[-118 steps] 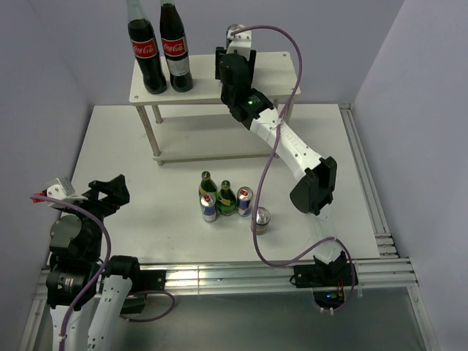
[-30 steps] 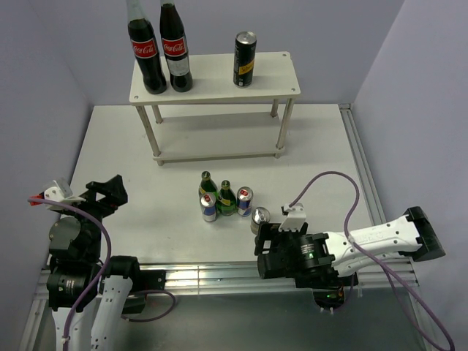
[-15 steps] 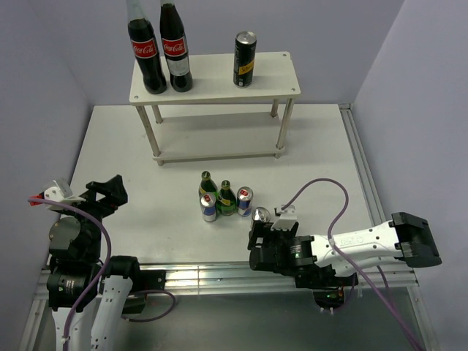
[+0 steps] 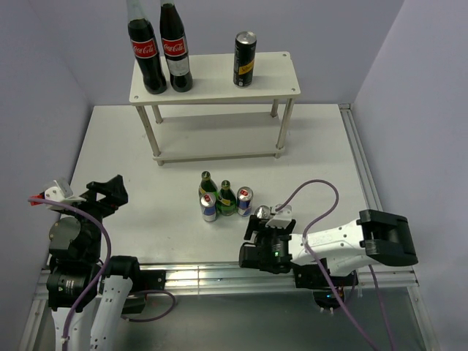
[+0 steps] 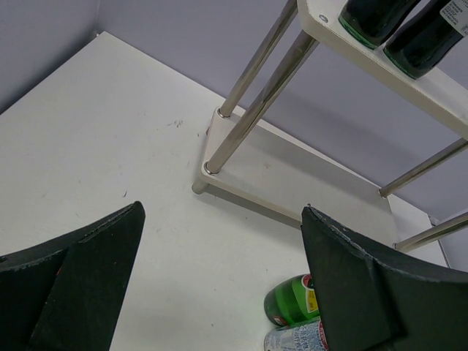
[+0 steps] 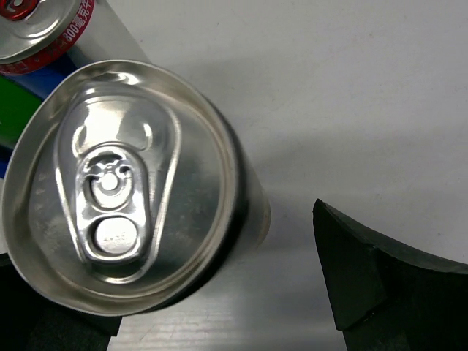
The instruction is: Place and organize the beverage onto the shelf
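On a white surface, one black can stands on the shelf at upper centre; mid-frame, four small drinks and a second black can, flanked by the spread right end effector, await placing; left end effector spread, idle.

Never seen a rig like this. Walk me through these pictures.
Two robot arms are bolted to the table, each ending in a two-finger gripper. One picture looks down from above; the other two come from cameras on the wrists. On the table stand two green bottles and two blue-and-silver cans, with a dark can beside them. The shelf carries two cola bottles and a black can. The left gripper hangs open. The right gripper is open around the dark can, gripping nothing.
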